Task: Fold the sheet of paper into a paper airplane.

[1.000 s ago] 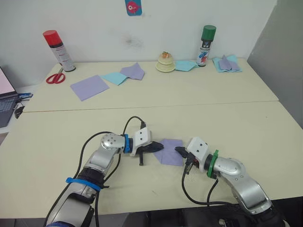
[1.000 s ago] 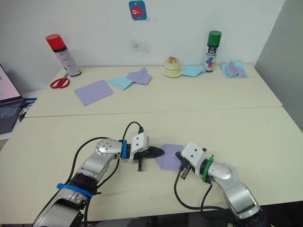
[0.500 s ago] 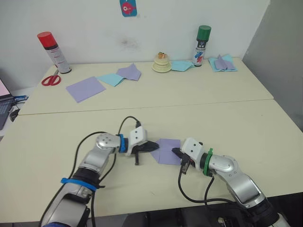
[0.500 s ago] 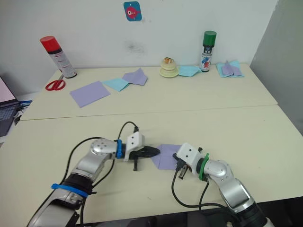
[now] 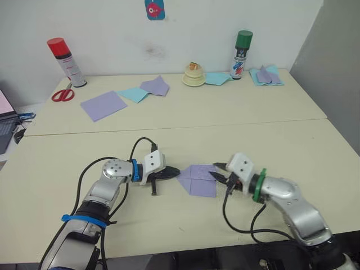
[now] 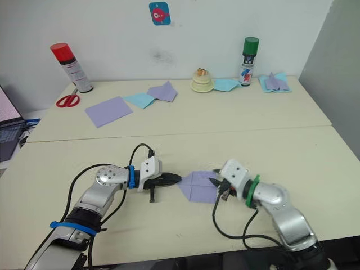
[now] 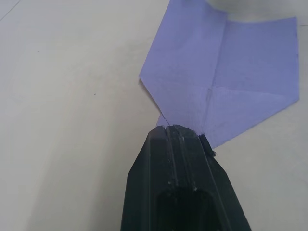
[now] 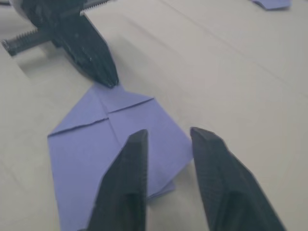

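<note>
- Low centre of the head view: sheet of paper [image 5: 198, 179] flat on the near table [image 5: 185, 225], point toward frame left.
- Left gripper [image 5: 172, 171] touching that point; right gripper [image 5: 219, 176] at the opposite edge.
- Upper left, on the far table [image 5: 225, 107]: spray can [image 5: 66, 61], scissors [image 5: 62, 94] just below it, flat square sheet [image 5: 103, 105] to their right.
- Upper centre: folded sheets [image 5: 147, 89].
- Upper right: second spray can [image 5: 241, 46], more folded paper [image 5: 267, 75] beside it.
</note>
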You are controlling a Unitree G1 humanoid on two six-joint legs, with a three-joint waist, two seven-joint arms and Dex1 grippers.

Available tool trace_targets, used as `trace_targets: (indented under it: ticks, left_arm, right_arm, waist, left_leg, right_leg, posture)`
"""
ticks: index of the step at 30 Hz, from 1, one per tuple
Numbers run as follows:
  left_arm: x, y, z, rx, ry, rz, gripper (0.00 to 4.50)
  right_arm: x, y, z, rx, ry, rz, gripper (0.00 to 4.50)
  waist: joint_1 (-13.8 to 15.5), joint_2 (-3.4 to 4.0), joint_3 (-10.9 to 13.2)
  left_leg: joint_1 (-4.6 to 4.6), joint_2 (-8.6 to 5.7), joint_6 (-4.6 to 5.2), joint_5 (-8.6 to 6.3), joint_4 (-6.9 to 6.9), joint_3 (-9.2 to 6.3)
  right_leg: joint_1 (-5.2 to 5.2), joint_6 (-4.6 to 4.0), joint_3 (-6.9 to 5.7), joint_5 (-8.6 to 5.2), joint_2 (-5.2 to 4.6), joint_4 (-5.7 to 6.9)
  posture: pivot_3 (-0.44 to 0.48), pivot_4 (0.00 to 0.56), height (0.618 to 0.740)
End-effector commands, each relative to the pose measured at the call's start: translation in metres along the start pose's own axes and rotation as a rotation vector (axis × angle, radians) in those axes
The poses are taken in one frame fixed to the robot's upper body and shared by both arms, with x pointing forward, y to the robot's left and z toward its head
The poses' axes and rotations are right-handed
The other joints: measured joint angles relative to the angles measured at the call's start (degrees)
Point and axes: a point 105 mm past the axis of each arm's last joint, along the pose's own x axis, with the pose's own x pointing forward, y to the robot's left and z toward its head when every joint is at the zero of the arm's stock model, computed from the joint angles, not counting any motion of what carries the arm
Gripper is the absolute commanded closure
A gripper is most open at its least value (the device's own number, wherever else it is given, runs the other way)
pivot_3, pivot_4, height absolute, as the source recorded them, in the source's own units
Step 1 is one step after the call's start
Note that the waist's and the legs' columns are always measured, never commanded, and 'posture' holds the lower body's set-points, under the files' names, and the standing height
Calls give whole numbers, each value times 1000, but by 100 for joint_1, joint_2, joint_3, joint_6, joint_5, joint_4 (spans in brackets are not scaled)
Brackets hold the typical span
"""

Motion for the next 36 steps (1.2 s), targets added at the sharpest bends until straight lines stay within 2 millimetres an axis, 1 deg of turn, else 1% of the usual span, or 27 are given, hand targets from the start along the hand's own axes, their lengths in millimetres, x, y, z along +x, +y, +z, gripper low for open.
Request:
trace_targets:
  ticks: [1, 2, 4, 6, 12, 18, 20, 22, 24, 25, 27, 28, 30, 33, 36]
  left_arm:
    - [7, -22, -29, -63, 105, -73, 4500]
    - [8, -23, -29, -62, 103, -74, 4500]
    - [9, -23, -27, -59, 98, -76, 4500]
    - [10, -23, -26, -55, 96, -78, 4500]
    - [8, -23, -26, -31, 107, -94, 4500]
    - [6, -23, -25, -25, 104, -94, 4500]
    - [5, -24, -25, -26, 103, -92, 4500]
    - [4, -24, -25, -26, 101, -89, 4500]
    - [3, -23, -24, -27, 99, -84, 4500]
    - [3, -23, -24, -28, 98, -81, 4500]
    - [1, -23, -23, -30, 92, -79, 4500]
    - [0, -23, -22, -30, 90, -78, 4500]
    - [-5, -23, -20, -32, 82, -78, 4500]
    - [-16, -21, -15, -34, 73, -69, 4500]
    - [-26, -16, -9, -40, 61, -42, 4500]
  right_arm:
    - [-13, -6, 9, 67, -20, -5, 1686]
    - [-14, -7, 5, 95, -3, 1, 1373]
    - [-14, -7, -3, 154, 33, 30, 1373]
    - [-8, -9, -8, 203, 39, 40, 1373]
    - [20, -12, -14, 313, 24, 106, 1373]
    - [38, -11, -17, 403, 24, 175, 1373]
    - [42, -9, -15, 418, 13, 200, 1732]
    - [44, -7, -13, 424, 7, 225, 2272]
    - [45, -5, -13, 421, 8, 242, 3070]
    - [46, -4, -13, 417, 10, 250, 3389]
    - [45, -2, -14, 389, 18, 265, 4210]
    - [45, 0, -15, 364, 25, 273, 4484]
    - [45, 0, -13, 334, 13, 278, 4484]
    - [42, 0, -7, 240, -16, 281, 4484]
    - [38, 1, 4, 163, -69, 295, 4484]
  waist:
    - [4, 0, 0]
    - [4, 0, 0]
    - [4, 0, 0]
    - [3, 0, 0]
    - [-5, 2, 1]
    - [-5, 3, 2]
    - [-6, 3, 2]
    - [-9, 5, 3]
    - [-9, 5, 3]
    - [-9, 5, 3]
    - [-11, 5, 3]
    - [-12, 6, 4]
    - [-14, 6, 4]
    - [-39, 14, 9]
    - [-36, 22, 19]
  left_leg:
    - [0, 0, 0, 0, 0, 0]
    - [0, 0, 0, 0, 0, 0]
    - [0, -1, 0, 0, 0, 1]
    - [1, -1, 1, 0, 0, 2]
    - [0, -1, 1, 0, 0, 3]
    - [-7, -2, 1, 0, -2, 1]
    - [-8, -2, 1, 0, -2, 1]
    - [-8, -1, 1, 0, -3, 1]
    - [-9, -1, 1, 0, -3, 1]
    - [-9, -1, 1, 0, -3, 1]
    - [-10, -1, 1, 0, -3, 1]
    - [-10, -1, 1, 0, -3, 1]
    - [-10, 0, 1, 0, -4, 1]
    - [-10, 1, 1, 0, -8, 1]
    - [-14, 1, 1, -1, -8, 1]
  right_leg:
    - [0, 0, 0, 0, 0, 0]
    - [1, 0, 0, 0, 0, 0]
    - [1, 0, 1, 0, -1, 0]
    - [2, -1, 0, 1, -1, 0]
    - [1, -2, 0, 1, -1, 0]
    - [-7, -4, 1, 2, -1, -4]
    - [-8, -4, 0, 2, -1, -5]
    - [-9, -4, 1, 2, -1, -4]
    - [-9, -4, 1, 2, -1, -5]
    - [-10, -4, 1, 2, -1, -5]
    - [-11, -4, 1, 2, -1, -5]
    - [-11, -4, 1, 2, -1, -5]
    - [-13, -4, 0, 2, -1, -5]
    - [-15, -4, 1, 2, 0, -5]
    - [-17, -3, 1, 2, 0, -6]
  posture:
    - [0, 150, 740]
    - [0, 150, 740]
    - [0, 150, 740]
    - [0, 150, 740]
    - [0, 150, 740]
    - [0, 150, 740]
    - [0, 150, 740]
    - [0, 150, 740]
    - [0, 150, 740]
    - [0, 150, 740]
    - [0, 150, 740]
    - [0, 150, 740]
    - [0, 150, 740]
    - [0, 150, 740]
    - [0, 150, 740]
